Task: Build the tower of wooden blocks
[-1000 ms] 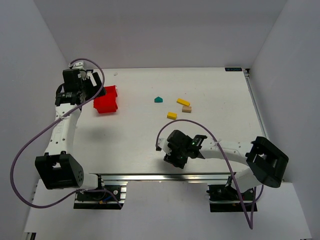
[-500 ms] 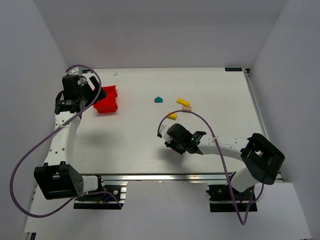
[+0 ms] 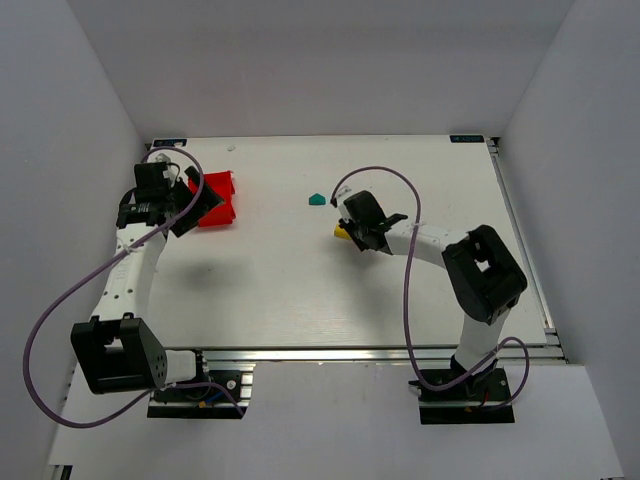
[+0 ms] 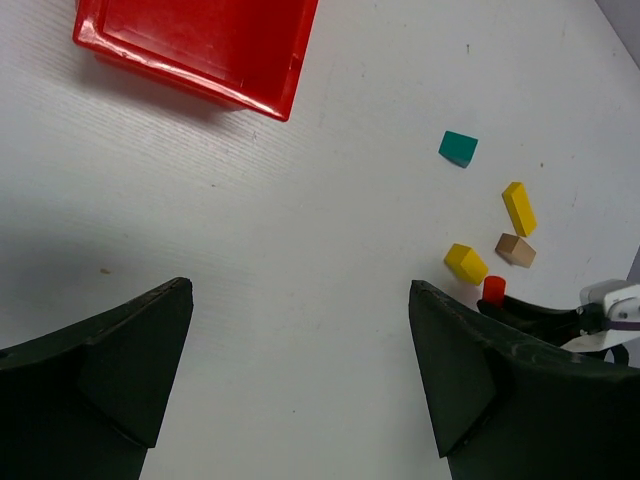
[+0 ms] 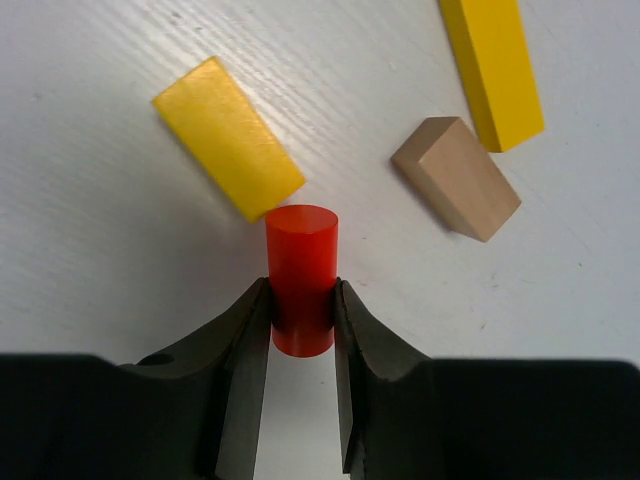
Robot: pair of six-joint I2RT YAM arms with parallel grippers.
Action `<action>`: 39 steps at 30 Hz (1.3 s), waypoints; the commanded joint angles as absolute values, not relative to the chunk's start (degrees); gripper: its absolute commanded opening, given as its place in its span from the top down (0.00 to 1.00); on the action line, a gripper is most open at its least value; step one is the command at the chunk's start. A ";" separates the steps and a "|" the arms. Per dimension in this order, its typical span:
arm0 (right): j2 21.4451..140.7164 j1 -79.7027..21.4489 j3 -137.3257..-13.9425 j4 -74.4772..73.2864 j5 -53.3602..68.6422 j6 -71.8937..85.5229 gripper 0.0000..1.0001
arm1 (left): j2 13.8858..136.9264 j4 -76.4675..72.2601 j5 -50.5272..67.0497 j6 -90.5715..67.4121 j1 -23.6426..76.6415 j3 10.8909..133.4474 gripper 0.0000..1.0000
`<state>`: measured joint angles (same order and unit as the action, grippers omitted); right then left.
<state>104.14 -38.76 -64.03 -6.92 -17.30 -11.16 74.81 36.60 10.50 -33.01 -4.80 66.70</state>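
Observation:
My right gripper (image 5: pixel 302 320) is shut on a red cylinder (image 5: pixel 300 275), whose far end is right beside a short yellow block (image 5: pixel 228 137). A tan block (image 5: pixel 456 177) and a long yellow block (image 5: pixel 490 65) lie just beyond, right up against each other. From above, the right gripper (image 3: pixel 352 236) is mid-table with the yellow block (image 3: pixel 342 232) at its tip and a teal block (image 3: pixel 318 199) farther back. All blocks lie unstacked; no wood block tower is in view. My left gripper (image 4: pixel 300 370) is open over bare table, and its view also shows the red cylinder (image 4: pixel 493 290).
A red plastic bin (image 3: pixel 214 198) sits at the back left, just beside the left gripper (image 3: pixel 190 208), with its rim (image 4: pixel 290 75) in the left wrist view. The teal block (image 4: pixel 458 148) lies between the bin and the other blocks. White walls surround the table.
The right arm swung from near the front edge out to the blocks at mid-table, its gripper closing on the way. The left gripper shifted slightly toward the bin and stayed open.

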 commanded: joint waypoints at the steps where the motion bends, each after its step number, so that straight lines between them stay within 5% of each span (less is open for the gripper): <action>1: 104.41 -37.09 -67.41 -5.62 -16.26 -12.13 0.70 | 73.22 39.02 11.43 -33.66 -4.75 67.85 0.02; 4: 104.94 -35.51 -68.73 -5.97 -14.68 -12.83 0.68 | 71.64 39.72 10.20 -33.57 -4.75 67.59 0.02; 11: 107.58 -34.19 -72.77 -9.58 -13.36 -13.89 0.37 | 69.96 42.01 7.30 -32.61 -4.66 68.29 0.02; 13: 106.79 -34.10 -72.86 -9.49 -11.61 -14.32 0.35 | 70.05 42.98 7.12 -32.26 -4.66 68.90 0.02; 23: 105.38 -34.10 -74.00 -10.28 6.13 -26.53 0.33 | 71.36 43.42 9.49 -30.41 -4.66 69.78 0.02; 39: 115.75 -32.34 -82.00 -11.95 8.26 -29.71 0.41 | 72.16 43.51 15.82 -27.78 -4.66 70.49 0.02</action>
<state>115.68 -32.69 -79.94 -11.11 6.37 -28.69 72.69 43.53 13.58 -28.84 -4.75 68.42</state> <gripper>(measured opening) 0.597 0.982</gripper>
